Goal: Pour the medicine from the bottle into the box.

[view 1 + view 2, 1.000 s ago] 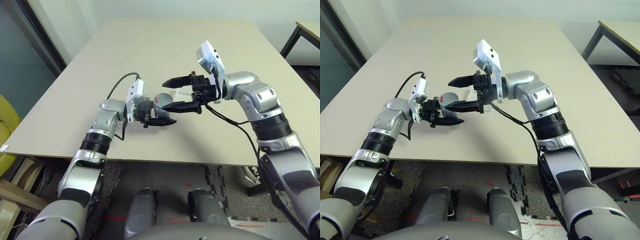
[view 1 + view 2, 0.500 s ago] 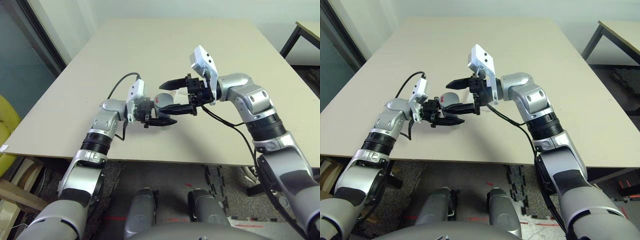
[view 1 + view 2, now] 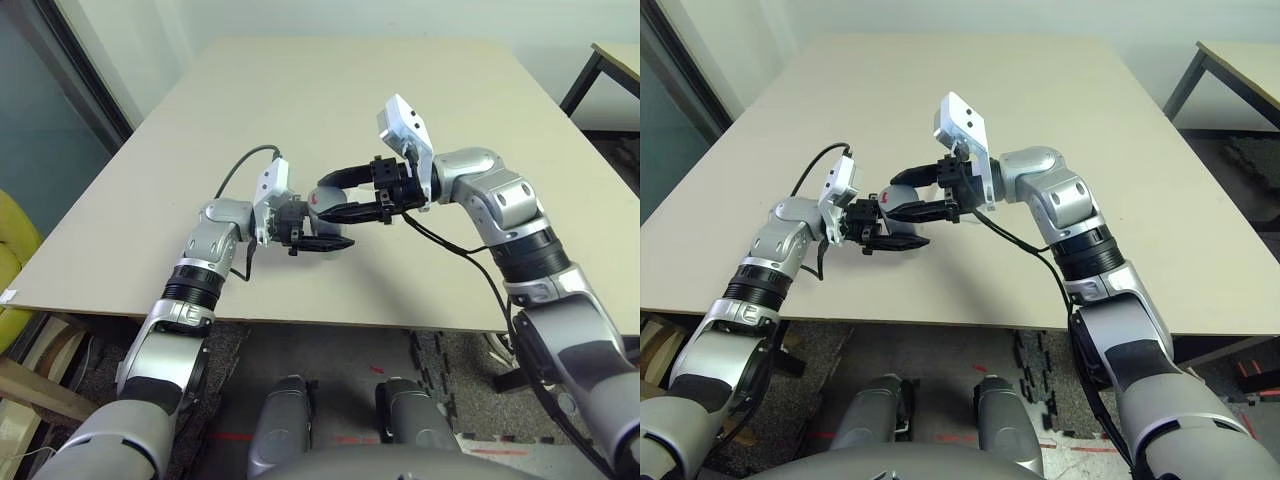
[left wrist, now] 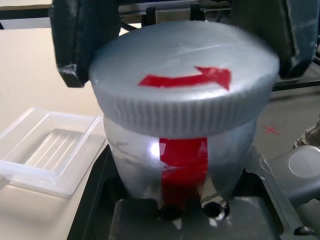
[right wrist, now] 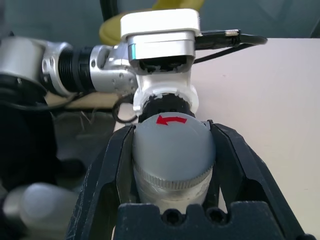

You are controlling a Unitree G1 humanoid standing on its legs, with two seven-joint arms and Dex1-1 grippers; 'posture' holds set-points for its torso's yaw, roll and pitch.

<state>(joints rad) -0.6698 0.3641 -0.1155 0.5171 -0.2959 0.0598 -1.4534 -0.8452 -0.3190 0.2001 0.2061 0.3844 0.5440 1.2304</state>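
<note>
Bottle (image 4: pixel 180 170) cap (image 4: pixel 184 90) bears a red arrow; no readable writing.

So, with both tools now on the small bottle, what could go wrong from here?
1. The right tool is shut on the grey ribbed cap while the left tool holds the white-grey plastic bottle; if the left grip is weak, the bottle may turn with the cap.
2. The bottle is held above the table, apart from the clear frosted plastic box; opened carelessly, medicine may spill beside the box.
</note>
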